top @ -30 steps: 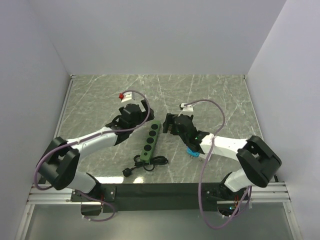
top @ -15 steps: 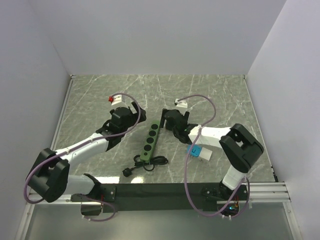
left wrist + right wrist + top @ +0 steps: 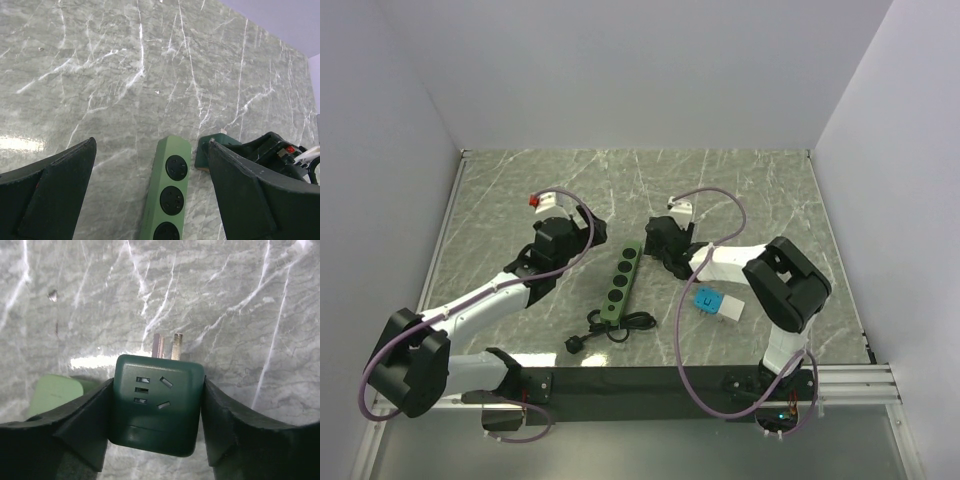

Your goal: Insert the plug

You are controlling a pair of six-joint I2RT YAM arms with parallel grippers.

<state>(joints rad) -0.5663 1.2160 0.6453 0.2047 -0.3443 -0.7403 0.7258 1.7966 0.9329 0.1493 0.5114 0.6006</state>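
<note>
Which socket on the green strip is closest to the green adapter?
The round socket at the green power strip's far end, opposite its black cord, beside the dark green adapter.

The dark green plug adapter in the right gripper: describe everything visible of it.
A dark green, rounded-square plastic plug adapter, clamped at its sides between the right gripper's black fingers. The near face shows several slot-shaped socket holes; two metal prongs project from its far edge, bare. It is beside the light green power strip's end, not plugged in.

Left end effector [image 3: 151, 150] spread wide, empty; right end effector [image 3: 157, 390] clamped on plug [image 3: 156, 412].
</note>
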